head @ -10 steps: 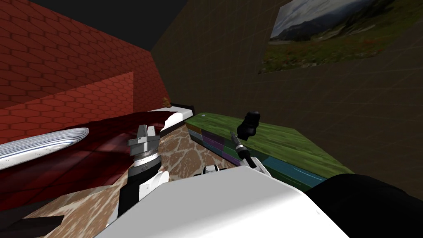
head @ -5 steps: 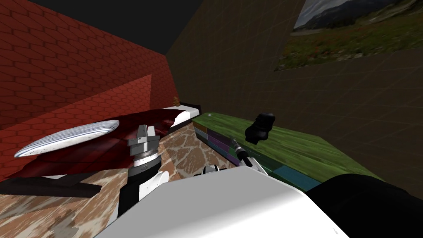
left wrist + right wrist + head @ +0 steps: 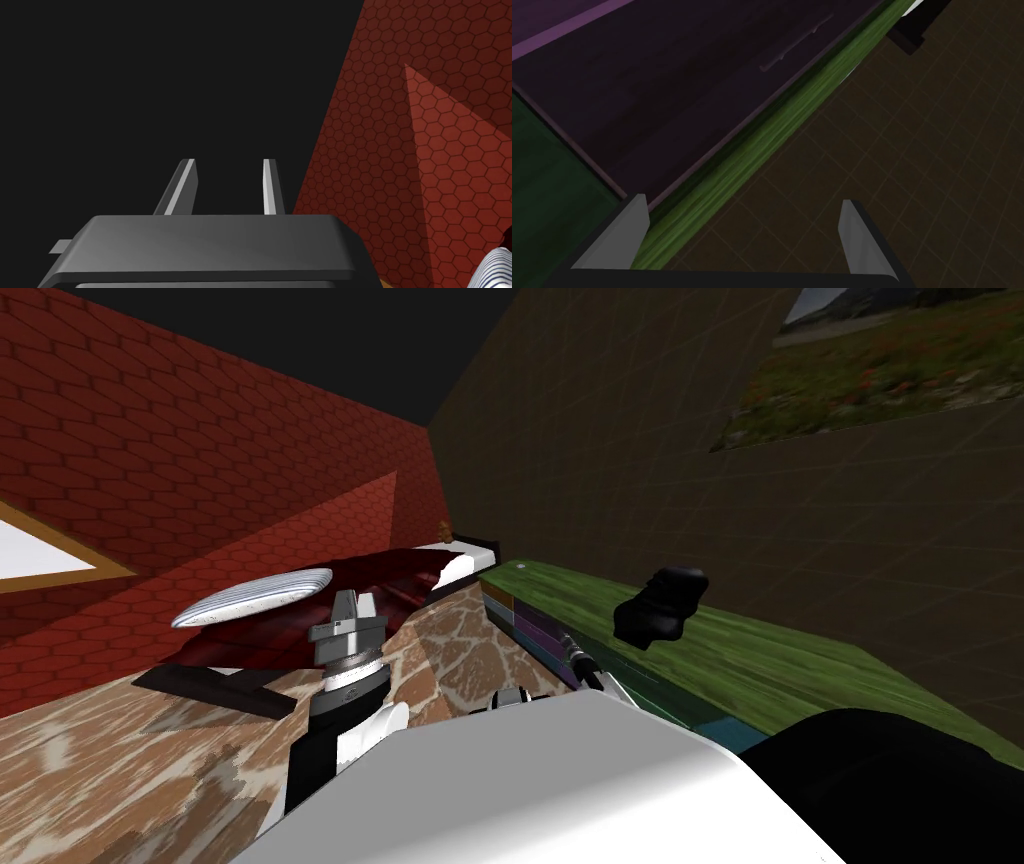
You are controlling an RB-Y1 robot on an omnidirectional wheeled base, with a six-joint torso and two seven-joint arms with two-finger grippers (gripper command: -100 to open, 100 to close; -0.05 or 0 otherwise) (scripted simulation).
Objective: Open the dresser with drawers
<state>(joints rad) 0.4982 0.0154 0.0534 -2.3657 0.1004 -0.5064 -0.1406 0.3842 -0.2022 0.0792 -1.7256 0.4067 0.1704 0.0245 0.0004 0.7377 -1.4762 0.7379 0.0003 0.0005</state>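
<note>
The dresser has a green top and purple, teal and green drawer fronts, all flush. It stands against the dark tiled wall on my right. My right gripper is low in front of the drawer fronts, just below the top's edge. In the right wrist view, that gripper is open and holds nothing. Ahead of it are a purple drawer front with a thin handle and the dresser's green top edge. My left gripper is raised over the floor, its fingers apart and empty.
A black object sits on the dresser top. A bed with a dark red cover and a striped pillow lies ahead on the left. A white sheet shows at the bed's far end. The floor is stone-patterned.
My view has swung left: the bed, pillow, dresser and wall picture have all slid right, and a window frame has come in at the left. My left arm keeps its pose; my right arm has sunk a little.
</note>
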